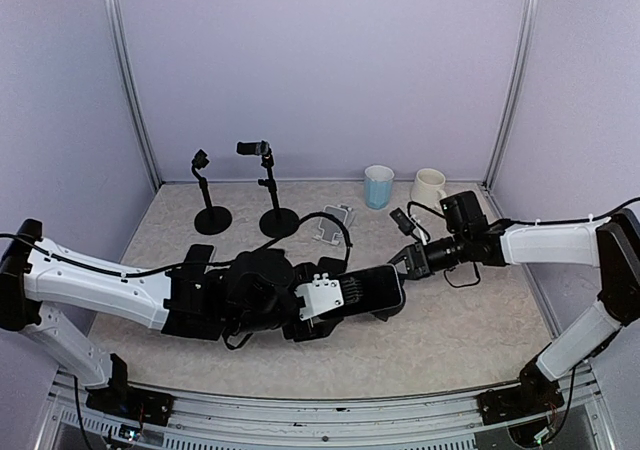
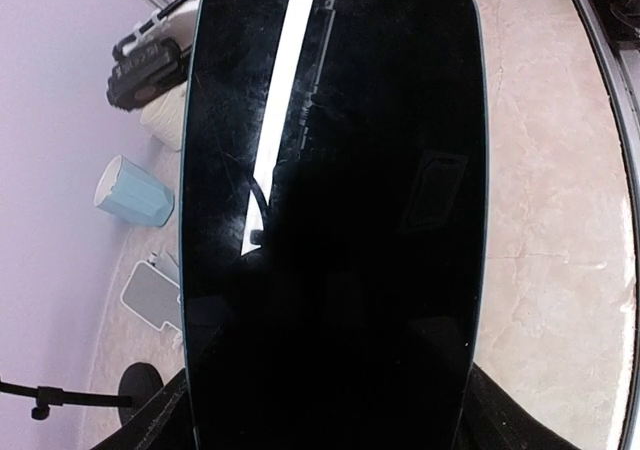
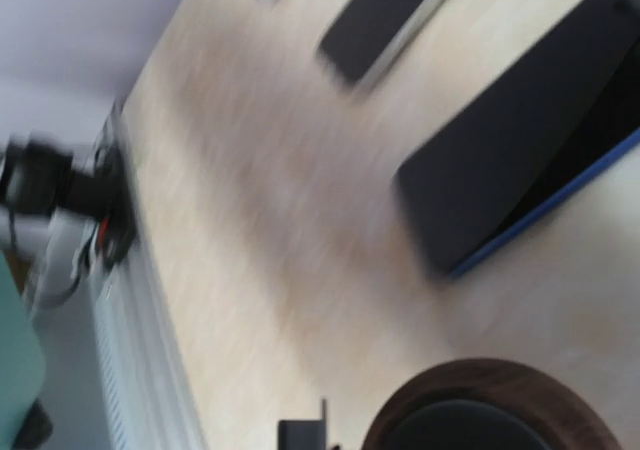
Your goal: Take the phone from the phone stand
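The black phone (image 1: 375, 288) is gripped by its long edges in my left gripper (image 1: 335, 296), low over the table's middle, its far end over the round-based phone stand (image 1: 335, 220). In the left wrist view the phone (image 2: 330, 200) fills the frame, with a black finger (image 2: 500, 420) at each lower side and a small grey thing at the left. My right gripper (image 1: 410, 260) hovers shut just right of the phone's far end, holding the phone stand. The right wrist view is blurred and shows the phone (image 3: 520, 150) with a blue edge.
Two black stands on round bases (image 1: 211, 216) (image 1: 277, 220) are at the back left. A blue cup (image 1: 378, 185) and a white mug (image 1: 430, 185) sit by the back wall. Metal frame posts mark the corners, and a rail runs along the near edge.
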You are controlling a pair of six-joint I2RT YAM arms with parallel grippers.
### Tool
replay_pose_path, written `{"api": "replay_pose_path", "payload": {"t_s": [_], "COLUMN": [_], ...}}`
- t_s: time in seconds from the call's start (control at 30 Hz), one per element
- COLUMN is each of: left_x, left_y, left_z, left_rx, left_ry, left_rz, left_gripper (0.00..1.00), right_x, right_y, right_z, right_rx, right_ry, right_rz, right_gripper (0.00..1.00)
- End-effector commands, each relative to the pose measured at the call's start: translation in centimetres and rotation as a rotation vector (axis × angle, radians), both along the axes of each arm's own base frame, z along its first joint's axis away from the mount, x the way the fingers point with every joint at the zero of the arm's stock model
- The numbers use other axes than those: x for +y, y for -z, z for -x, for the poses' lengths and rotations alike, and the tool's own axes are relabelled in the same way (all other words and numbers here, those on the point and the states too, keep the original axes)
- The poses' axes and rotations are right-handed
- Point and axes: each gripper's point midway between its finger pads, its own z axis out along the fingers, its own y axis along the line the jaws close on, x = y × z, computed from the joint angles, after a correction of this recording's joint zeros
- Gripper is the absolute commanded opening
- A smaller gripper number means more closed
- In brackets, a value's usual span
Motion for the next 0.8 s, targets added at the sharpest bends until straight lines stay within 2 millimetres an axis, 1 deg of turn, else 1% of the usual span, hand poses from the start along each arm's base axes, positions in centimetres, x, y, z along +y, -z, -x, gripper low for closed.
{"api": "replay_pose_path", "payload": {"t_s": [0.0,0.27,0.47,0.6,0.77], "left_x": [0.3,2.4,3.6,3.9,4.1], "left_y": [-4.6,-5.0,-4.9,-4.7,-4.7], "left_z": [-1.6,-4.4,-5.9,-6.4,-6.6], "left_rx": [0.023,0.051,0.086,0.110,0.121], "left_ry": [-0.078,-0.220,-0.302,-0.337,-0.351], "left_rz": [0.228,0.292,0.326,0.338,0.351], "left_gripper": [0.43,0.43,0.44,0.44,0.44], "right_x": [-1.2,-3.7,-5.3,-6.1,-7.5], "right_y": [-2.8,-1.4,-0.8,-0.2,0.4], "right_z": [-5.6,-14.3,-19.6,-22.1,-24.4], "right_rx": [-0.131,-0.155,-0.178,-0.186,-0.157], "right_ry": [0.092,0.267,0.378,0.420,0.464], "right_rz": [-0.064,-0.034,0.012,0.043,0.020], "right_gripper": [0.00,0.00,0.00,0.00,0.00]}}
